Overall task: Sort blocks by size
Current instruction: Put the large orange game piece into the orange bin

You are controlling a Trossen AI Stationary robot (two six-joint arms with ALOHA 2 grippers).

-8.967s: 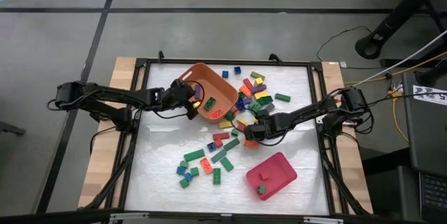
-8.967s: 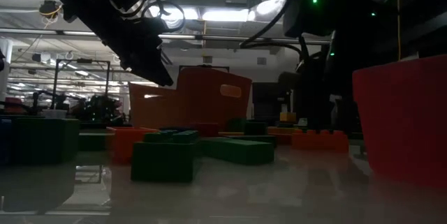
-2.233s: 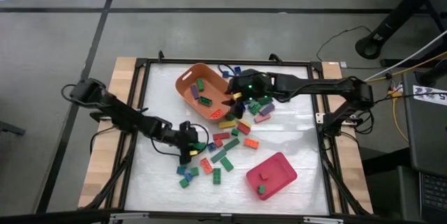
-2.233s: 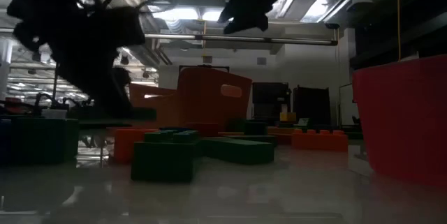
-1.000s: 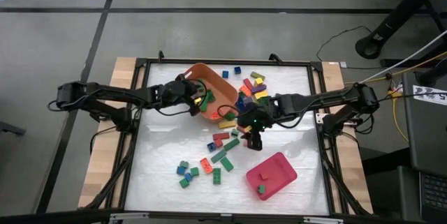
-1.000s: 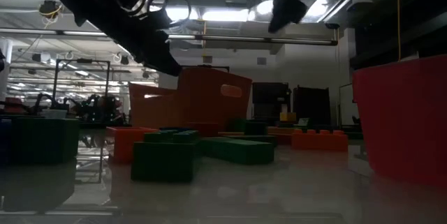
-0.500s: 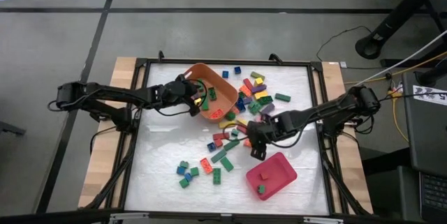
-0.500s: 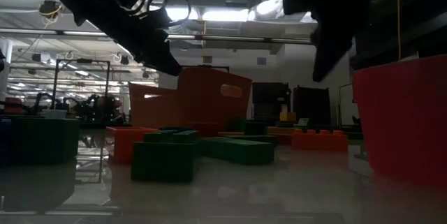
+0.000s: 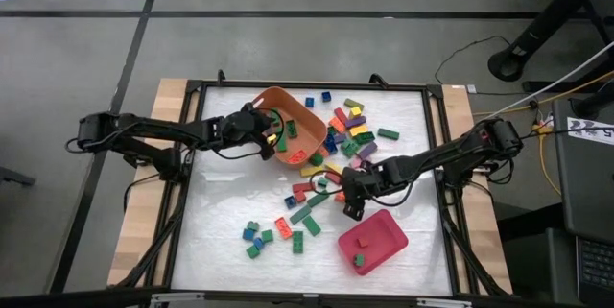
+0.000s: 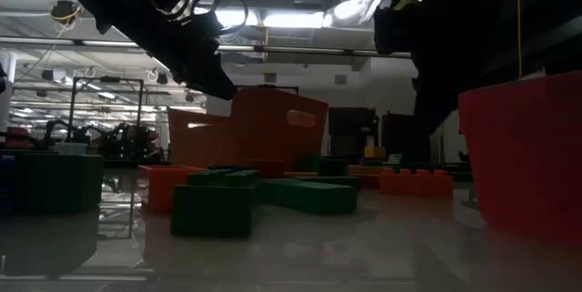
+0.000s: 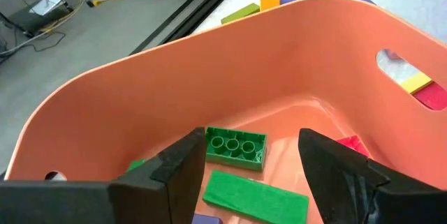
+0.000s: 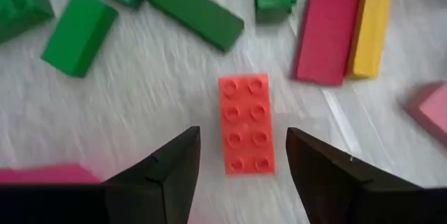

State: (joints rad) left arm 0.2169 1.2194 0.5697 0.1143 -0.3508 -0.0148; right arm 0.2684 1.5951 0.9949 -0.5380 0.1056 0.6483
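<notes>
Right wrist view: right hand (image 12: 241, 165) spread wide over orange block (image 12: 245, 123)

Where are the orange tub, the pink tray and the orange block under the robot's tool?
orange tub (image 9: 309, 128): high view, on its right rim.
pink tray (image 9: 386, 227): high view, on its bare floor.
orange block (image 12: 246, 123): right wrist view, on its studded top.
right tool (image 12: 241, 165): right wrist view, midway between its fingertips.

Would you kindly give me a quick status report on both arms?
Left pincer open over orange tub. Right pincer open above orange block. Nothing blocking.
</notes>
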